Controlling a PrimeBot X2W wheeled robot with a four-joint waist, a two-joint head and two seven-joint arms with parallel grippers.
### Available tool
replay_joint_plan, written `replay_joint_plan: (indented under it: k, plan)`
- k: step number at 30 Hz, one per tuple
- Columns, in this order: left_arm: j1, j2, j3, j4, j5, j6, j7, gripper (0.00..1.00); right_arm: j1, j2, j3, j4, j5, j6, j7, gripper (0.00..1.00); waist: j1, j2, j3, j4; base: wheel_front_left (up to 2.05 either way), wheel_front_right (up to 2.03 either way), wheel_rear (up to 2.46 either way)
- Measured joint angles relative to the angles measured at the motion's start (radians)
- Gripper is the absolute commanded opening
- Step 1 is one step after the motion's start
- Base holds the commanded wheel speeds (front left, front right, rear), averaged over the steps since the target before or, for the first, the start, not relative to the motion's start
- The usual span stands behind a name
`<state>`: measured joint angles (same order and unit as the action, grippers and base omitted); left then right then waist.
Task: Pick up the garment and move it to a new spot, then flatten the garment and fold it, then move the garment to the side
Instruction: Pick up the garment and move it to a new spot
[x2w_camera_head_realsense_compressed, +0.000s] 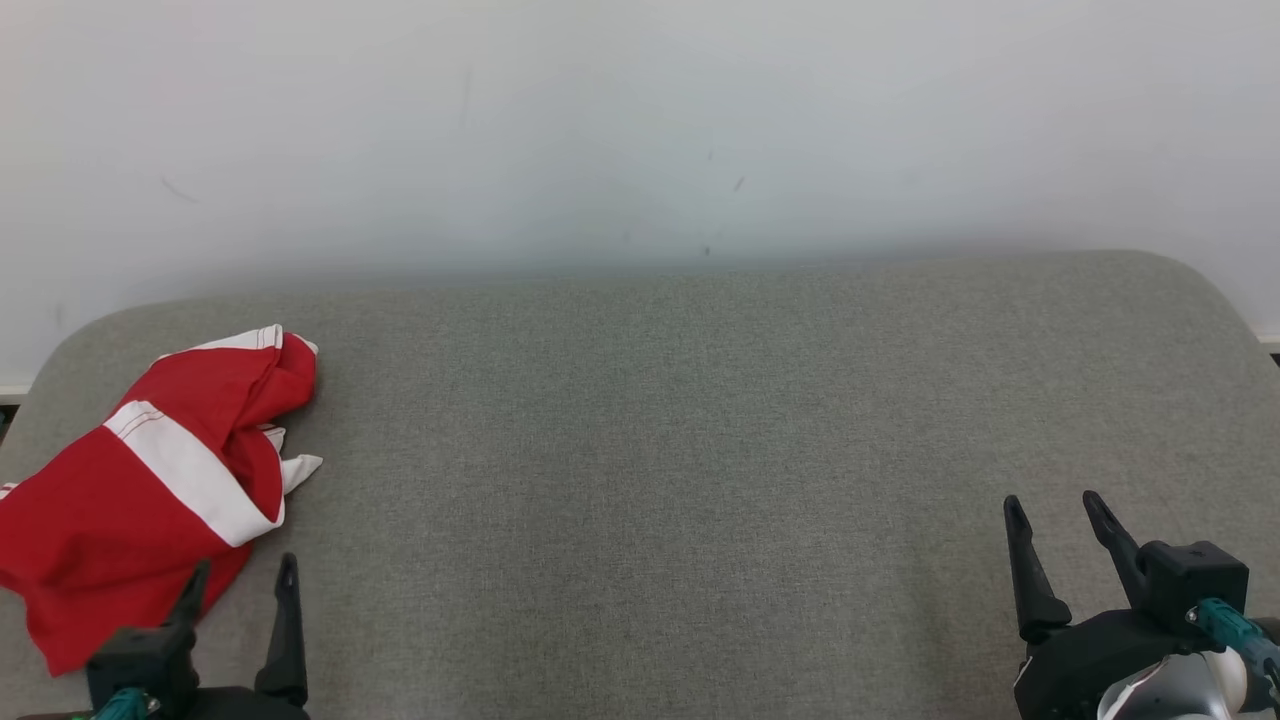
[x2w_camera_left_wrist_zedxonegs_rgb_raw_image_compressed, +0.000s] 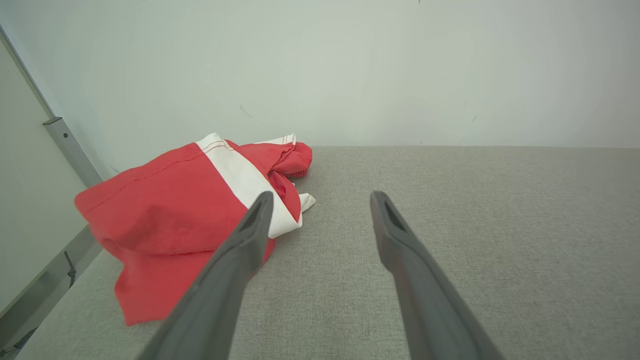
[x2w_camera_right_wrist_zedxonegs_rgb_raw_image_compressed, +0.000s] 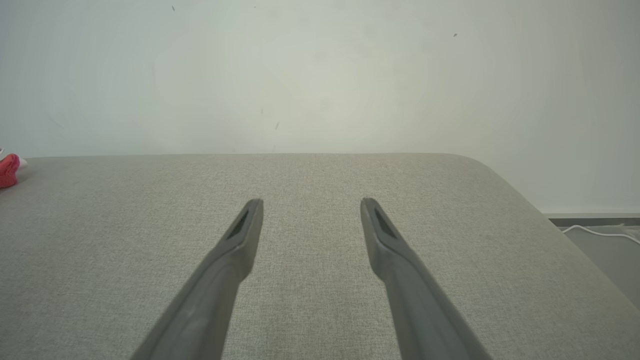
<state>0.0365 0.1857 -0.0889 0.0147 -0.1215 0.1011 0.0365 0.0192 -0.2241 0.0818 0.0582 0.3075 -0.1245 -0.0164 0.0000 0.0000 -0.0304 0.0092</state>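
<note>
Standing wide open and empty, your left claw (x2w_camera_head_realsense_compressed: 246, 562) has the crumpled garment (x2w_camera_head_realsense_compressed: 150, 480) just ahead-left, handy for pickup; your right claw (x2w_camera_head_realsense_compressed: 1052, 498), equally spread, empty, sits well apart.

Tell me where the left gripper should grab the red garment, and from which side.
I'd grip the garment at the bunched fold beside its white band, where cloth stands up off the grey surface. Come down from above with the left gripper, open and nearest; the flat red panel offers little to pinch.
</note>
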Motion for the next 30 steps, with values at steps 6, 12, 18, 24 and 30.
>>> replay_joint_plan:
  k: [6,12,18,24,30]
  plan:
    - [-0.002,0.019,-0.021,0.0,0.021,-0.024,0.018,1.0,0.0,-0.001,0.002,-0.001,-0.002,0.0,0.008,1.0,0.0,0.0,-0.001,0.003,0.0,0.0,0.0]
    - [-0.003,0.019,-0.028,0.006,0.021,-0.031,0.044,1.0,0.0,-0.001,0.007,-0.007,-0.003,0.0,0.011,1.0,0.0,0.0,-0.001,0.003,0.0,0.0,0.0]
    - [-0.003,0.021,-0.028,0.007,0.021,-0.032,0.07,1.0,0.0,-0.006,0.007,-0.016,-0.01,0.0,0.018,1.0,0.0,0.0,-0.001,0.006,0.0,0.0,0.0]
    - [-0.004,0.02,-0.025,0.003,0.018,-0.031,0.087,1.0,0.004,-0.008,0.005,-0.024,-0.01,0.0,0.026,1.0,0.0,0.0,-0.001,0.014,0.0,0.0,0.0]
    - [-0.005,0.017,-0.025,-0.006,0.017,-0.031,0.097,1.0,0.02,-0.012,-0.009,-0.028,-0.01,0.0,0.034,1.0,0.0,0.0,0.002,0.039,0.0,0.0,0.0]
